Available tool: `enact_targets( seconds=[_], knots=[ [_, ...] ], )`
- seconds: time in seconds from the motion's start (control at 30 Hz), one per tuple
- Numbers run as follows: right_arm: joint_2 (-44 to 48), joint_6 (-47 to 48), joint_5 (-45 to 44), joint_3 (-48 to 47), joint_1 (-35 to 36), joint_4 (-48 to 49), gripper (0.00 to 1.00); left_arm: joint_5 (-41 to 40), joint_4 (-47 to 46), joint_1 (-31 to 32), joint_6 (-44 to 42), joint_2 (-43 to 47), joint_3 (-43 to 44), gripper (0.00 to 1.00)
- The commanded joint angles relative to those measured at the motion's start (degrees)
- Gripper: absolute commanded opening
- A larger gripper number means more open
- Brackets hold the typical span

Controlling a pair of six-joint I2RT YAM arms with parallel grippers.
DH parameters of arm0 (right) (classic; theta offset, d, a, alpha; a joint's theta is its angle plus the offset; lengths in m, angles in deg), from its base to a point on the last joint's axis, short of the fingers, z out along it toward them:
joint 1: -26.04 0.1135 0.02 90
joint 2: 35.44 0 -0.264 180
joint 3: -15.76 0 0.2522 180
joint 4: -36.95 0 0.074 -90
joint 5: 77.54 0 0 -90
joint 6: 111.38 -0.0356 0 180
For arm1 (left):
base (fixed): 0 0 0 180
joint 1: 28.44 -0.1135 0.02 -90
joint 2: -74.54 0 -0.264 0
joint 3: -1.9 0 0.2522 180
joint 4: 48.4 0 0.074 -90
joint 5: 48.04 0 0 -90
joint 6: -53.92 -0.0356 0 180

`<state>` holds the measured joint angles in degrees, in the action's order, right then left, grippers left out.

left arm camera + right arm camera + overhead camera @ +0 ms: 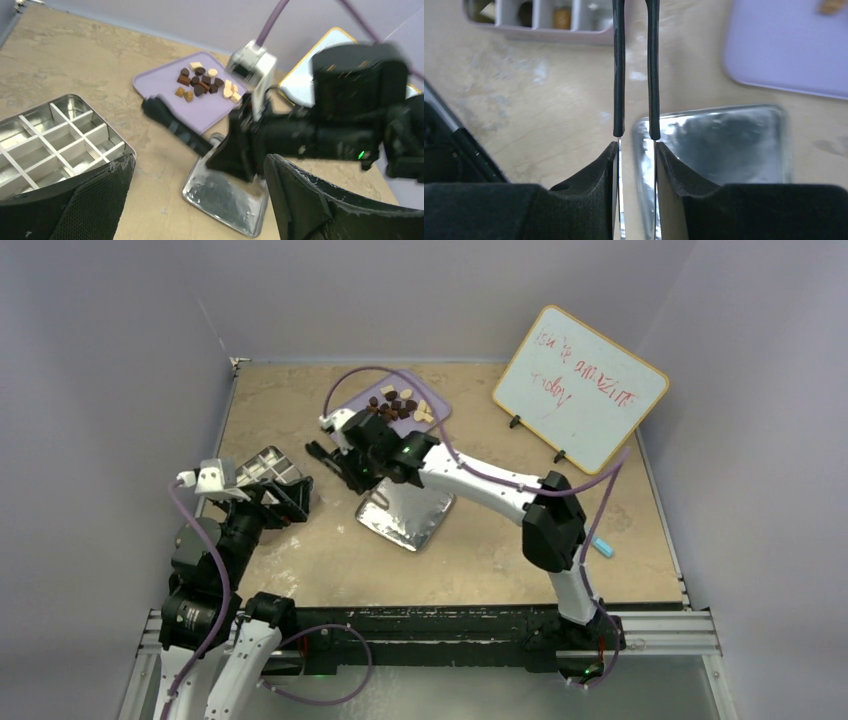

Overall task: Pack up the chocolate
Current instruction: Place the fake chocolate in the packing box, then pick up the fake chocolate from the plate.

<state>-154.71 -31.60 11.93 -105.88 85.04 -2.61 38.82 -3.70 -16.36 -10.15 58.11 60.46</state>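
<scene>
Dozen-plus chocolate lumps (205, 82) on lilac tray (160, 82), apart from right end effector (328, 462)

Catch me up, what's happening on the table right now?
The right gripper is shut on black tongs, held over the table between the lilac tray of chocolate and the divided tin. A few pieces already sit in the tin's compartments; most are on the tray. The left gripper is wide open beside the tin, holding nothing. Whether the tongs carry a piece isn't visible.
</scene>
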Motion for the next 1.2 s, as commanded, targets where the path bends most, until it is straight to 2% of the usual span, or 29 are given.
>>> enact_targets(
  seconds=[0.0, 0.23, 0.5, 0.73, 1.17],
  knots=[
    [6.5, 0.4, -3.2, 2.0, -6.4, -0.7, 0.32, 5.6, -0.7, -0.1, -0.1, -5.2, 1.7, 1.0],
    [6.1, 2.4, -9.8, 2.1, -14.0, -5.0, 0.32, 9.3, -0.4, -0.1, -1.6, -11.5, 0.8, 1.0],
    [0.2, 3.7, -11.4, -4.0, -20.6, -13.7, 0.33, 8.6, -0.5, -0.1, -1.9, -10.8, -0.1, 1.0],
    [-5.1, 5.2, -11.3, -10.2, -22.3, -18.9, 0.36, 7.8, -0.5, -0.1, -1.9, -9.6, -0.1, 1.0],
    [-7.9, 6.1, -14.3, -12.3, -23.6, -21.1, 0.4, 7.8, -0.3, -0.1, -1.9, -8.3, -0.1, 1.0]
  ],
)
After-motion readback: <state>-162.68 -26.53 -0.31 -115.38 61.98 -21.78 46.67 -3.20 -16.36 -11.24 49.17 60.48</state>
